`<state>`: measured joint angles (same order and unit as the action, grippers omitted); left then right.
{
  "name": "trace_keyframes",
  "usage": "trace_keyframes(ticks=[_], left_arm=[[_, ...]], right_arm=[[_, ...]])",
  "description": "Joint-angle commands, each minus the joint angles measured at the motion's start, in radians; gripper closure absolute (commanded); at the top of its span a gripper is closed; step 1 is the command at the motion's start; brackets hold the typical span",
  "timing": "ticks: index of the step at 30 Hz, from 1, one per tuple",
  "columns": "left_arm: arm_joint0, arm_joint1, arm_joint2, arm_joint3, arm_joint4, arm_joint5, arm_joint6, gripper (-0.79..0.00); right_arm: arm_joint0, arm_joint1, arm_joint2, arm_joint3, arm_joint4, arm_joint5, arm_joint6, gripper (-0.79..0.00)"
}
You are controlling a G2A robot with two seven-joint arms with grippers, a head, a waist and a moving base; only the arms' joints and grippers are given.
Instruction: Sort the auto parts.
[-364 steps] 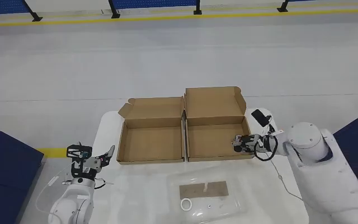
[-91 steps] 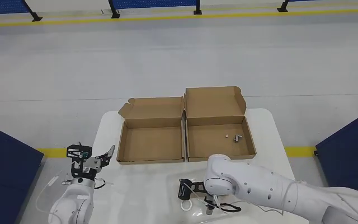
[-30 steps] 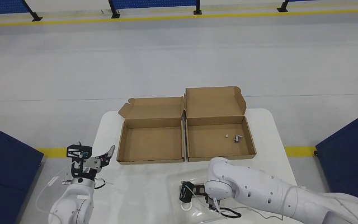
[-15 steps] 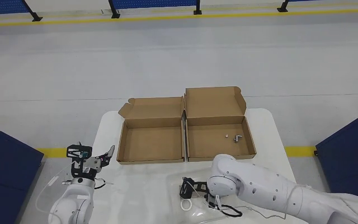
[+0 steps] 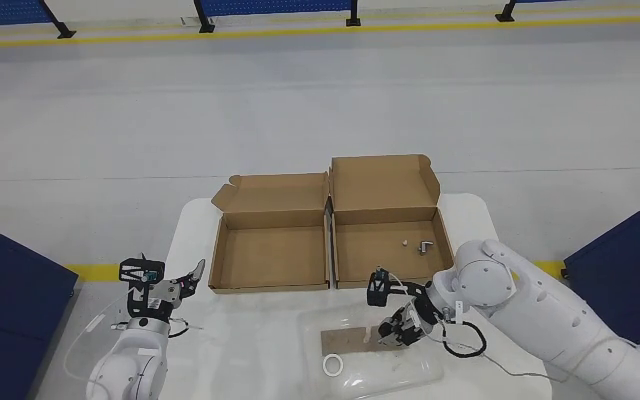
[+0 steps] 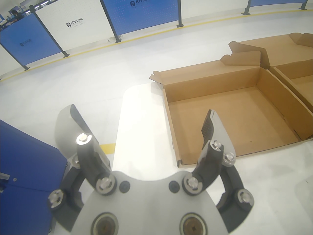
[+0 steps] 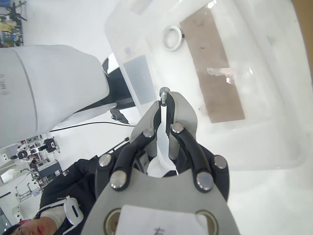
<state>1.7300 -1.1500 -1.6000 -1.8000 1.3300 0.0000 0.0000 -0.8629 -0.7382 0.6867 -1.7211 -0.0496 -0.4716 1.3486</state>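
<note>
Steel and threaded, the small bolt (image 7: 163, 95) was pinched at the tips of my right gripper (image 7: 163, 104), which had come down lower over the clear plastic bin (image 7: 269, 147), so I judged the pick had held. The smooth white ring (image 7: 172, 38) still lay in the bin, and my left gripper (image 6: 141, 118) hung spread apart, off to the side

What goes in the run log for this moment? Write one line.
right gripper: shut on screw | above clear bin | ring: in bin | left gripper: open
</note>
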Motion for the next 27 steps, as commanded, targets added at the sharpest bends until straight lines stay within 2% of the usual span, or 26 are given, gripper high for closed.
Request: trace_keyframes(ticks=[1,11,13,18,25,27], left_arm=[[0.000,0.000,0.000,0.000,0.000,0.000,0.000,-0.785],[0.000,0.000,0.000,0.000,0.000,0.000,0.000,-0.785],[0.000,0.000,0.000,0.000,0.000,0.000,0.000,-0.785],[0.000,0.000,0.000,0.000,0.000,0.000,0.000,-0.785],[0.000,0.000,0.000,0.000,0.000,0.000,0.000,-0.785],[0.000,0.000,0.000,0.000,0.000,0.000,0.000,-0.785]], right_arm=[[0.002,-0.001,-0.003,0.001,-0.007,0.002,0.002,0.000],[-0.010,-0.001,0.001,0.013,0.013,0.009,-0.021,0.000],[-0.014,0.002,0.019,0.044,0.122,-0.023,-0.024,0.000],[0.014,0.026,-0.001,0.046,0.328,-0.021,-0.020,0.000],[0.097,0.058,-0.069,0.048,0.544,0.004,0.005,0.000],[0.102,0.059,-0.071,0.051,0.555,0.005,0.005,0.000]])
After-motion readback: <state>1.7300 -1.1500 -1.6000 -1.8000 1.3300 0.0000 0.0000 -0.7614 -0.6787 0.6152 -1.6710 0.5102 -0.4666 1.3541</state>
